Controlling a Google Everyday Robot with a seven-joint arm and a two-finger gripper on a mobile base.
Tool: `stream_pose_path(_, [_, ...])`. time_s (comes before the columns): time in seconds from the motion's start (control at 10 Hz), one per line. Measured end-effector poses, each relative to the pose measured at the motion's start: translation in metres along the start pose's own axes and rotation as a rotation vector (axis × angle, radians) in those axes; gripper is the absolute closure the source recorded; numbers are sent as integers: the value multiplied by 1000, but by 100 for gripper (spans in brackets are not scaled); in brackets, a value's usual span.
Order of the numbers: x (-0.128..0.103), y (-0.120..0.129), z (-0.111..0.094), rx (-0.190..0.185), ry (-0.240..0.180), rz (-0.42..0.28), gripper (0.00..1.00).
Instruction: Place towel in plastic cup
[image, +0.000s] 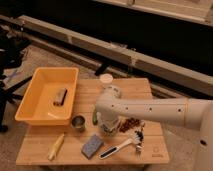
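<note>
The plastic cup (106, 79) is pale and round and stands at the back middle of the wooden table (150, 155). My white arm reaches in from the right and bends down in front of the cup. My gripper (103, 125) points down at the middle of the table, well in front of the cup. A pale bunched thing (109, 130) right under the gripper looks like the towel. The arm hides most of it, and I cannot tell whether it is held.
A yellow bin (35, 102) with a dark object (60, 96) stands at the left. A metal cup (78, 122), a yellow corn-like item (56, 146), a grey sponge (92, 145), a brush (122, 146) and a brown clump (131, 123) lie around the gripper.
</note>
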Motion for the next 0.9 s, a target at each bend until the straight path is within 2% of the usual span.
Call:
stream_pose_path(0.2, [1,1,-1,-6,-2,-6,27])
stream_pose_path(0.3, [1,1,-2,-7,-2,-8,22])
stream_pose_path(0.6, [5,3,-8,-8,-8,-8,20])
stream_pose_path(0.9, [8,3,-20,7,-18,-5,20])
